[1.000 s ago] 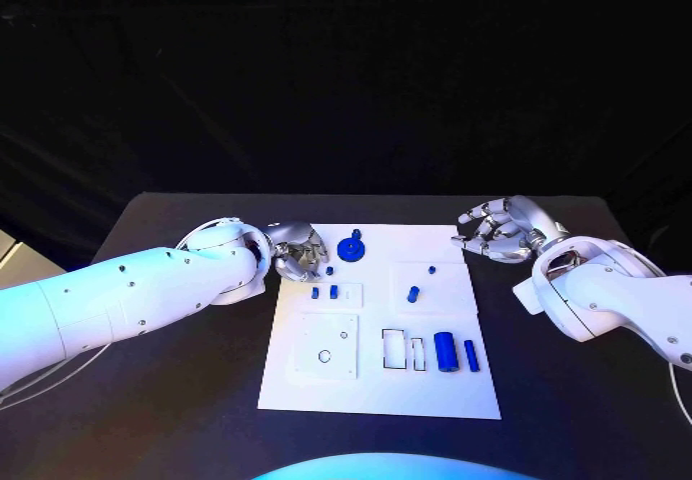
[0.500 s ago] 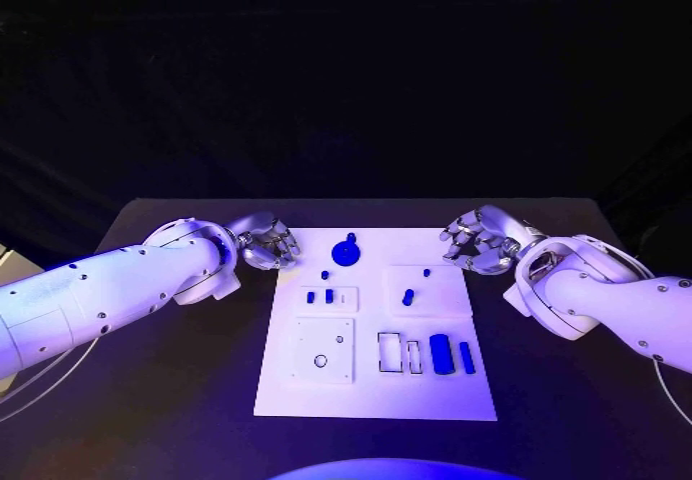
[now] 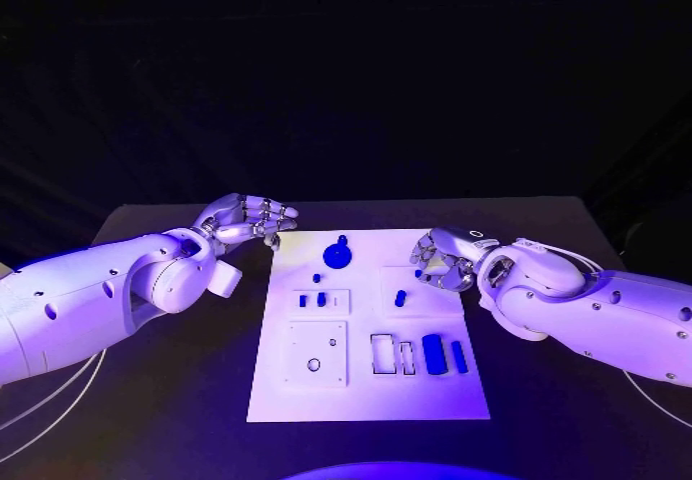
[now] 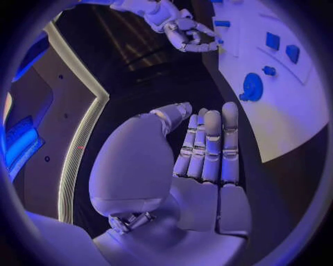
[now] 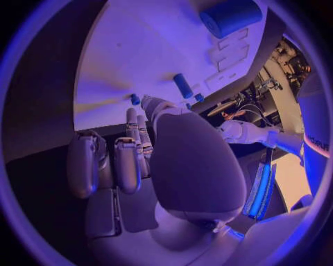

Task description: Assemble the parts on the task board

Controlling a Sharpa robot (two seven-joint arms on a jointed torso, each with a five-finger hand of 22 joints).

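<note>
The white task board (image 3: pixel 368 395) lies in the middle of the black table. On it are a blue round disc with a knob (image 3: pixel 336 255), a small peg (image 3: pixel 317 277), two short pieces (image 3: pixel 312 299), one piece (image 3: pixel 400 297) and two longer blocks (image 3: pixel 444 353). My left hand (image 3: pixel 248 218) hovers off the board's far left corner, fingers straight and side by side (image 4: pixel 211 144), holding nothing. My right hand (image 3: pixel 444 260) hangs over the board's right edge near the piece there; its fingers (image 5: pixel 132 144) grip nothing. The disc (image 4: pixel 252 87) and board (image 4: pixel 284 116) lie beyond the left palm.
Recessed outlines on the board: a square panel with holes (image 3: pixel 317 353) and narrow slots (image 3: pixel 384 352). Black table (image 3: pixel 173 380) surrounds the board on both sides. A blue cylinder (image 5: pixel 231 15) and a peg (image 5: pixel 183 85) stand on the board (image 5: pixel 139 50) ahead of the right hand.
The view has shifted slightly. My left hand has pulled off the board's left edge, outward and back. My right hand has come inward over the board's right edge.
</note>
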